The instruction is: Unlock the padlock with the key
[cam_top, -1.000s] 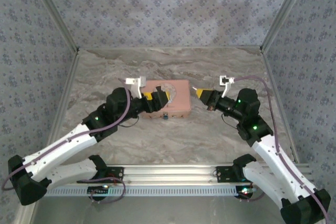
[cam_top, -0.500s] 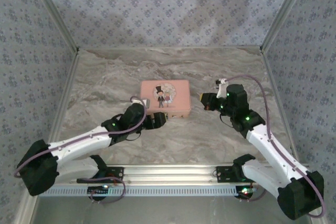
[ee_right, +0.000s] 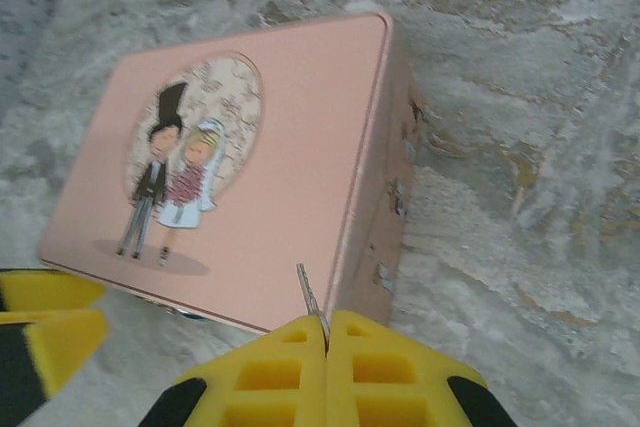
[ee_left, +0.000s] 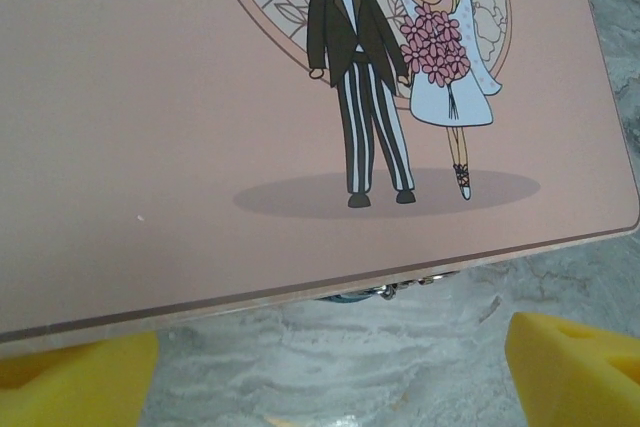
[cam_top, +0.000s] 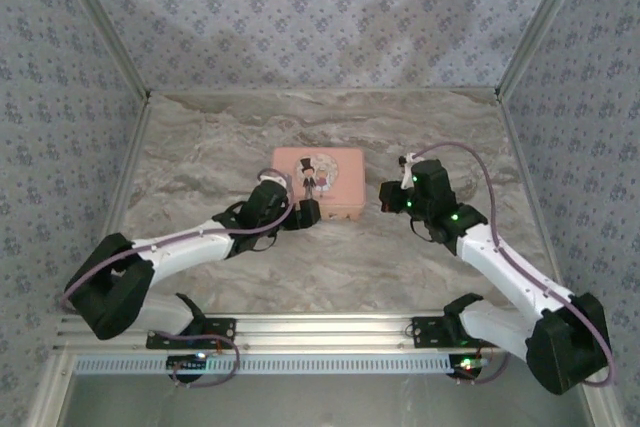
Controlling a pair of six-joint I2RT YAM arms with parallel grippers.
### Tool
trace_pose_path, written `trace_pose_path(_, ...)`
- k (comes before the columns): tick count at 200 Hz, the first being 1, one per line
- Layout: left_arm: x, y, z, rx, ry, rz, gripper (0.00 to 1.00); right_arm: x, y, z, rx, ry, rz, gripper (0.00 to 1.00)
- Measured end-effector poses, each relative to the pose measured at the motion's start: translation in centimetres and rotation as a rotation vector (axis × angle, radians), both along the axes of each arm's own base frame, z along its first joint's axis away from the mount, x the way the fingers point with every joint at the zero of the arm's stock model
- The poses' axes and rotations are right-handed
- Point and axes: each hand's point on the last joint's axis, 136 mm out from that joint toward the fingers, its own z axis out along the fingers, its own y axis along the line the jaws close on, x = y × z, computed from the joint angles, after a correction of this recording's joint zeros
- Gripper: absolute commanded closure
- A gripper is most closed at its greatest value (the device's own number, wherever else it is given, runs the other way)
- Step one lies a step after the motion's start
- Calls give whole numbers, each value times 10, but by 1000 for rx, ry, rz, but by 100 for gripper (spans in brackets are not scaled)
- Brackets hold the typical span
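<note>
Top external: pink tin sits mid-counter, lid with the cartoon couple facing up. Left claw is low at the tin's near-left corner, touching it or just beside it; I can't tell which from here, and the jaw gap can't be read from this angle. Right claw is just beside the tin's right end, with a sliver of counter between them.

Left wrist: the tin lid takes up most of the frame. The padlock peeks out under the tin's near edge, a little right of the middle. Only a bit of metal and a dark bluish sliver show; the rest is hidden by the lid. The left claw is spread wide, with one yellow pad toward the tin's left and the other toward its right, both on the near side of the tin and clear of it. The padlock is between them and further in.

Right wrist: the right claw is pinched tight on the key, whose thin metal blade sticks out toward the tin's near-right corner, close to it; contact is unclear. A dark bluish speck under the tin's near edge, left of the key, is too small to make out in detail.
</note>
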Motion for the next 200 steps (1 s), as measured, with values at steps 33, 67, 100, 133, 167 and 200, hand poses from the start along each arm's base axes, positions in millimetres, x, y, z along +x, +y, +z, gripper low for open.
trace_pose_path(33,11,0,5,-10,-37,-10,2,10,-4,-13,-69,31,-31,100)
trace_pose_path(67,11,-6,10,-45,-86,-38,2,31,-9,-11,-127,31,-72,100)
trace_pose_path(100,-4,-11,-7,-47,-95,-78,2,69,-10,-5,-173,36,-99,100)
trace_pose_path(133,-11,-7,-32,-52,-113,-78,2,116,-9,-2,-213,33,-112,100)
trace_pose_path(167,-4,-13,-47,-50,-157,-83,2,155,-8,-4,-250,30,-117,100)
trace_pose_path(200,-2,-32,-47,-48,-254,-142,2,179,-6,-17,-287,43,-118,100)
